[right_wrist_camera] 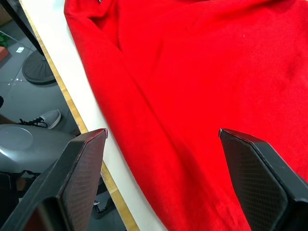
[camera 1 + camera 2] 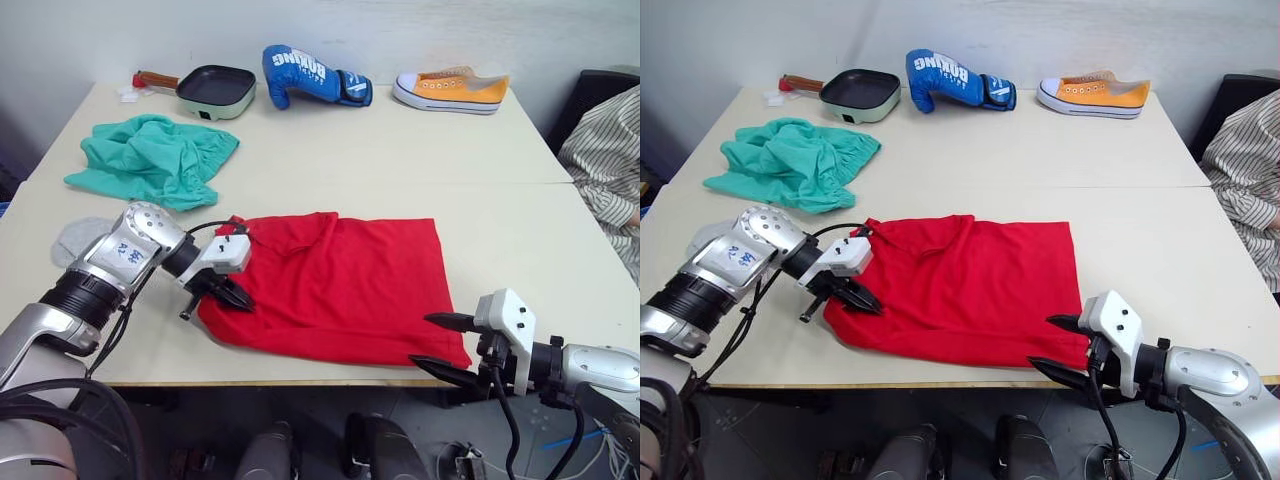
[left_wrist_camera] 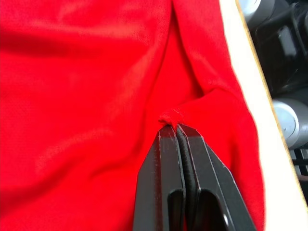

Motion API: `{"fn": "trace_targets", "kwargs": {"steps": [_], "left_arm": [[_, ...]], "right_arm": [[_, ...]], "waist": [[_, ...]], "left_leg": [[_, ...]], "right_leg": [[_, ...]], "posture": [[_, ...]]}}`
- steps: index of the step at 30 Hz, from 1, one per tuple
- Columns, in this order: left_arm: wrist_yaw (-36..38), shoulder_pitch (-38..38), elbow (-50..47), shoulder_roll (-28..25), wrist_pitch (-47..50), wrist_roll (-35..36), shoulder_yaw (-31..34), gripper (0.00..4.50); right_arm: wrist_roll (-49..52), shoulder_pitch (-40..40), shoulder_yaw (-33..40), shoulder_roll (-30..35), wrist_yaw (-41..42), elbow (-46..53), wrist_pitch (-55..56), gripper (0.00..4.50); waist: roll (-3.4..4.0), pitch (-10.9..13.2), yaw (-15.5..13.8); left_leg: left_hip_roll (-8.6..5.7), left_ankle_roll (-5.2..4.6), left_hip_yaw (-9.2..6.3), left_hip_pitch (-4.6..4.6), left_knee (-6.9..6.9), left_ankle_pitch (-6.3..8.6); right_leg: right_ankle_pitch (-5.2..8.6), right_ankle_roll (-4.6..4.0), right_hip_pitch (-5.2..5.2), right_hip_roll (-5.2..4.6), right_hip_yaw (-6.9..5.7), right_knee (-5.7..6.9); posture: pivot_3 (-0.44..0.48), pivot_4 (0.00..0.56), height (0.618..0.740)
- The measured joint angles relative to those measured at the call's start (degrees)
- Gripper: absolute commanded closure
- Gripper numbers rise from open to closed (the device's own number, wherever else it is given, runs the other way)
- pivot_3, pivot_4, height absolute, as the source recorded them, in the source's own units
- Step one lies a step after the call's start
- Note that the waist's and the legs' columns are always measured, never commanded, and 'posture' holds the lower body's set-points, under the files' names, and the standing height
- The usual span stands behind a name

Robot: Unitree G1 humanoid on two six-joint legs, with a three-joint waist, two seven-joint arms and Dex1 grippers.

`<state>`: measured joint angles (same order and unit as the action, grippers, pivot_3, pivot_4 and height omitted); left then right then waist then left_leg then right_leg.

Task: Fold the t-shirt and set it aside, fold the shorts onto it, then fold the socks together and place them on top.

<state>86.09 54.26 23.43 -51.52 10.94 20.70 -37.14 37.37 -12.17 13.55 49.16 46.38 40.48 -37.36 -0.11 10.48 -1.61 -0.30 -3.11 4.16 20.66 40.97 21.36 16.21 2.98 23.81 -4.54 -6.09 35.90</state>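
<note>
The red t-shirt point(image 2: 340, 285) lies folded on the table near its front edge. My left gripper point(image 2: 240, 298) sits at the shirt's left edge, shut on a small pinch of the red cloth point(image 3: 171, 116). My right gripper point(image 2: 421, 339) is open at the shirt's front right corner, one finger above the cloth and one above the table edge; the red fabric point(image 1: 192, 72) spreads between its fingers. The teal-green shorts point(image 2: 150, 158) lie crumpled at the back left. A grey sock point(image 2: 78, 238) shows at the left, partly hidden behind my left arm.
Along the back of the table point(image 2: 300, 378) stand a green frying pan point(image 2: 215, 90), a blue boxing glove point(image 2: 310, 75) and an orange sneaker point(image 2: 452, 90). A person in a striped sleeve point(image 2: 605, 170) sits at the right, beside a black chair point(image 2: 600, 90).
</note>
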Motion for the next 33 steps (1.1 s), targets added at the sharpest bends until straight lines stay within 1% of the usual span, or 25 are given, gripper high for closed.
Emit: {"fn": "trace_targets", "kwargs": {"steps": [1, 3, 6, 9, 11, 14, 18, 20, 21, 22, 24, 26, 28, 29, 31, 33], "left_arm": [[0.0, 2.0, 0.7, 1.6, -0.1, 0.4, 0.0, 4.47], [0.0, 5.7, 3.9, 6.4, -1.7, 0.1, 0.6, 4.47], [0.0, 8.5, 9.4, 13.2, -6.2, -3.1, 1.3, 4.47], [0.0, 8.7, 14.5, 16.9, -12.2, -8.3, 1.3, 4.47], [0.0, 8.7, 16.7, 17.3, -16.0, -12.2, 1.1, 4.47], [0.0, 8.1, 18.4, 15.5, -17.4, -14.2, 2.9, 3.86], [0.0, 7.1, 17.1, 12.0, -13.0, -11.8, 9.1, 2.56], [0.0, 5.6, 14.1, 9.7, -8.4, -9.5, 12.8, 1.99], [0.0, 4.7, 12.0, 8.3, -5.7, -8.2, 14.4, 1.63], [0.0, 3.7, 10.2, 6.7, -3.0, -6.8, 16.0, 1.63], [0.0, 0.6, 4.3, 1.9, 3.9, -3.5, 19.4, 1.63], [0.0, -4.1, -1.7, -3.6, 9.8, -0.4, 23.5, 1.59], [0.0, -11.3, -7.7, -7.9, 13.1, 2.1, 27.2, 1.99], [0.0, -15.4, -10.7, -9.3, 14.7, 3.4, 28.5, 2.23], [-0.1, -22.6, -16.4, -10.8, 17.6, 6.1, 30.3, 2.88], [-0.1, -28.2, -21.8, -11.4, 17.8, 6.7, 30.6, 3.51]], "right_arm": [[-0.3, 0.0, -0.2, -0.3, -0.1, 0.0, 0.0, 0.73], [-0.7, 0.2, -1.1, -0.6, -0.4, -0.1, 0.1, 0.73], [-1.3, 0.3, -1.9, -0.8, -0.7, -0.1, 0.4, 0.73], [-2.1, 0.0, -2.0, -1.2, -1.0, -0.2, 1.0, 0.73], [-2.5, -0.4, -2.1, -1.3, -1.0, -0.2, 1.1, 0.73], [-3.0, -0.8, -2.1, -1.3, -1.0, -0.2, 1.2, 0.73], [-3.5, -1.7, -2.1, -1.4, -0.9, -0.2, 1.3, 0.73], [-4.2, -2.0, -2.3, -1.4, -0.9, -0.2, 1.8, 0.73], [-4.5, -2.3, -2.3, -1.4, -0.8, -0.2, 2.2, 0.73], [-4.8, -2.6, -2.4, -1.4, -0.9, -0.2, 2.4, 0.73], [-5.4, -3.4, -2.3, -1.4, -0.9, -0.1, 3.0, 0.73], [-5.8, -4.7, -2.1, -1.9, -1.0, -0.1, 3.6, 1.11], [-5.8, -5.0, -1.9, -2.8, -1.2, -0.1, 3.8, 1.64], [-5.8, -5.2, -2.0, -3.1, -1.4, -0.1, 3.8, 2.03], [-5.9, -4.9, -2.3, -3.7, -1.7, -0.1, 4.0, 2.77], [-6.5, -4.1, -3.5, -4.2, -2.1, -0.1, 4.5, 3.45]], "waist": [[0.0, 0.0, -0.1], [0.0, 0.0, -0.3], [0.0, 0.0, 0.0], [-0.01, 0.0, 0.5], [-0.02, 0.0, 0.7], [-0.02, 0.0, 0.6], [-0.02, 0.0, 0.3], [-0.02, 0.0, 0.1], [-0.02, 0.0, 0.2], [-0.02, 0.0, 0.3], [0.0, 0.0, 0.5], [0.02, 0.0, 0.8], [0.1, 0.0, 1.0], [0.12, 0.0, 1.0], [0.12, 0.0, 0.8], [0.13, 0.1, 0.2]], "left_leg": [[-0.02, -0.02, -0.08, 0.02, 0.03, 0.01], [-0.06, -0.05, -0.18, 0.03, 0.07, 0.01], [-0.07, -0.06, -0.19, 0.05, 0.04, 0.01], [-0.06, -0.01, -0.16, 0.08, -0.03, -0.02], [-0.04, 0.06, -0.16, 0.09, -0.05, -0.06], [-0.03, 0.06, -0.17, 0.09, -0.02, -0.06], [-0.03, 0.01, -0.23, 0.1, 0.0, -0.04], [-0.03, 0.01, -0.33, 0.15, 0.02, -0.03], [-0.03, 0.01, -0.37, 0.22, 0.02, -0.03], [-0.03, 0.01, -0.41, 0.27, 0.02, -0.04], [-0.03, 0.04, -0.46, 0.34, 0.0, -0.05], [-0.03, 0.07, -0.49, 0.35, -0.03, -0.06], [-0.03, 0.07, -0.5, 0.32, -0.03, -0.06], [-0.03, 0.07, -0.51, 0.28, 0.0, -0.06], [-0.04, 0.07, -0.58, 0.26, 0.04, -0.06], [-0.05, 0.07, -0.71, 0.24, 0.06, -0.06]], "right_leg": [[0.0, 0.0, -0.04, 0.0, 0.01, -0.02], [0.0, 0.0, -0.11, 0.0, 0.01, -0.06], [0.0, 0.02, -0.09, 0.03, -0.01, -0.08], [0.0, 0.02, -0.03, 0.12, -0.02, -0.03], [0.0, 0.02, 0.01, 0.16, -0.02, -0.03], [0.0, 0.02, 0.02, 0.14, -0.02, -0.02], [0.0, 0.02, -0.01, 0.08, -0.01, -0.06], [0.0, 0.02, -0.01, 0.07, -0.02, -0.07], [0.0, 0.02, 0.01, 0.08, -0.03, -0.06], [0.0, 0.02, 0.04, 0.08, -0.04, -0.02], [0.0, 0.02, 0.09, 0.09, -0.07, 0.02], [0.0, 0.02, 0.1, 0.11, -0.07, 0.02], [0.0, 0.02, 0.06, 0.1, -0.05, 0.01], [0.0, 0.02, 0.0, 0.09, -0.05, -0.03], [0.01, 0.01, -0.05, 0.07, 0.0, -0.13], [0.02, -0.01, -0.13, 0.07, 0.06, -0.21]], "posture": [[0.0, 0.15, 0.74], [0.0, 0.15, 0.74], [0.0, 0.15, 0.74], [0.0, 0.15, 0.74], [0.0, 0.15, 0.74], [0.0, 0.15, 0.74], [0.0, 0.15, 0.74], [0.0, 0.15, 0.74], [0.0, 0.15, 0.74], [0.0, 0.15, 0.74], [0.0, 0.15, 0.74], [0.0, 0.15, 0.74], [0.0, 0.15, 0.74], [0.0, 0.15, 0.74], [0.0, 0.15, 0.74], [0.0, 0.15, 0.74]]}}
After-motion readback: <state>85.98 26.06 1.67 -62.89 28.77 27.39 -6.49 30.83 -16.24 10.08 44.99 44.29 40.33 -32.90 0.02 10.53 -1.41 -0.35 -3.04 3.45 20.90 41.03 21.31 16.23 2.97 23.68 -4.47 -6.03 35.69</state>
